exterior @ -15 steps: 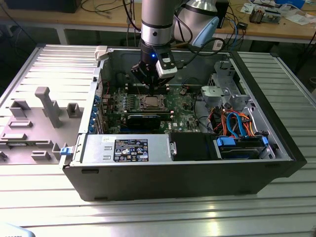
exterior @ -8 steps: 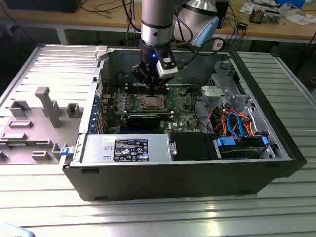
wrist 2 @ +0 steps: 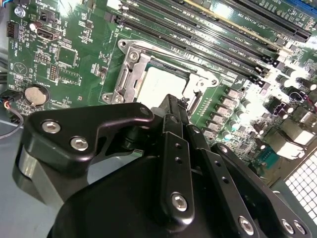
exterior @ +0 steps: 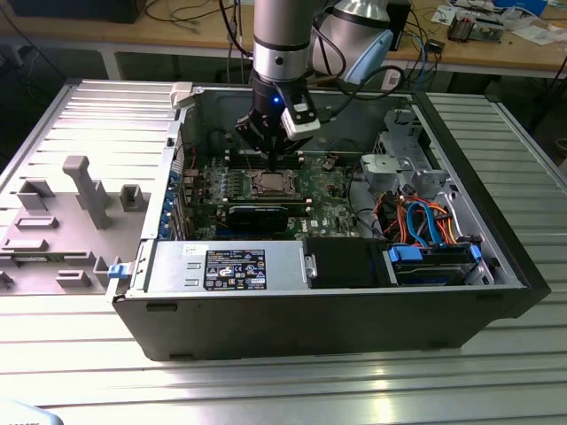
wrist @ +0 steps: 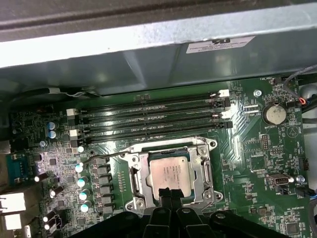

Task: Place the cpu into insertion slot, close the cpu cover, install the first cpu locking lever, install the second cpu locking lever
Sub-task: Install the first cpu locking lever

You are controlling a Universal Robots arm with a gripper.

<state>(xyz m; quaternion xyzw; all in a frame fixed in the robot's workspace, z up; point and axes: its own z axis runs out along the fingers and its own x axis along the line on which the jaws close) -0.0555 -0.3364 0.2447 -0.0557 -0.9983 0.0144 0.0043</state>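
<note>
The cpu, a flat square chip with a silver-grey top, lies in the insertion slot on the green board. The cpu cover, a silvery frame, lies flat around the chip. It also shows as cpu and cpu cover in the second wrist view. A thin wire lever sticks out sideways from the socket. My gripper is shut, its black fingertips pressed together over one edge of the chip; I cannot tell if they touch it. In the exterior view my gripper hangs just above the cpu.
Long black memory slots run beside the socket. The open computer case has a metal wall on the exterior view's left. A drive cage with coloured cables sits on its right, and a power supply box at the front. A coin battery sits nearby.
</note>
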